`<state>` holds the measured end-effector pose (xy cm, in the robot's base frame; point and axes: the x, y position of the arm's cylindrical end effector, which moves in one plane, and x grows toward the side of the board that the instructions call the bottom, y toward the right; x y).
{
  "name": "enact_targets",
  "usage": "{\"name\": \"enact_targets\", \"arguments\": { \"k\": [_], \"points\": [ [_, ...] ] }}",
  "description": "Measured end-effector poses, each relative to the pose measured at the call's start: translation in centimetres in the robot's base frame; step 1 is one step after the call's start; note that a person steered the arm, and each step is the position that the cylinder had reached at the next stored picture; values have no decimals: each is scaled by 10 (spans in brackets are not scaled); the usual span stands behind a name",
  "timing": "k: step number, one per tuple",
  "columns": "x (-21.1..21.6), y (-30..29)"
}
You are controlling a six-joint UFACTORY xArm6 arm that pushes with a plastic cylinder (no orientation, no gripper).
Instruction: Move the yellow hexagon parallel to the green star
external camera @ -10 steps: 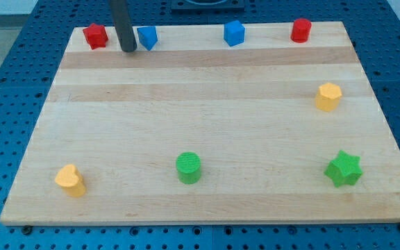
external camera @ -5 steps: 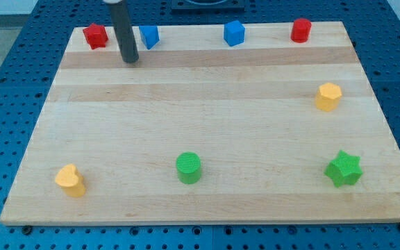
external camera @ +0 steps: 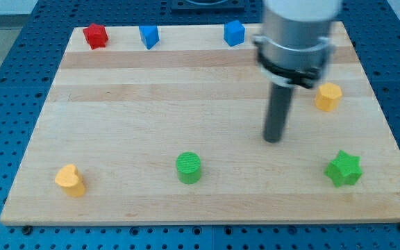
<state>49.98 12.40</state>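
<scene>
The yellow hexagon [external camera: 328, 96] sits near the board's right edge, above the green star [external camera: 344, 169], which lies at the lower right. My tip [external camera: 273, 139] is on the board left of both, below and left of the hexagon, above and left of the star, touching neither. The arm's grey body fills the view's top right and hides the red block that stood there.
A red block [external camera: 95, 35], a blue block [external camera: 148, 36] and a blue block [external camera: 234, 32] line the top edge of the wooden board [external camera: 151, 104]. A green cylinder [external camera: 188, 168] and a yellow block [external camera: 70, 180] sit near the bottom.
My tip has swept from the top left, beside the left blue block, across to the board's right middle. No block has moved.
</scene>
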Motion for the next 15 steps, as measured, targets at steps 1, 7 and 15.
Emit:
{"name": "enact_targets", "arguments": {
  "k": [1, 7, 15],
  "points": [
    [0, 92],
    [-108, -12],
    [58, -161]
  ]
}}
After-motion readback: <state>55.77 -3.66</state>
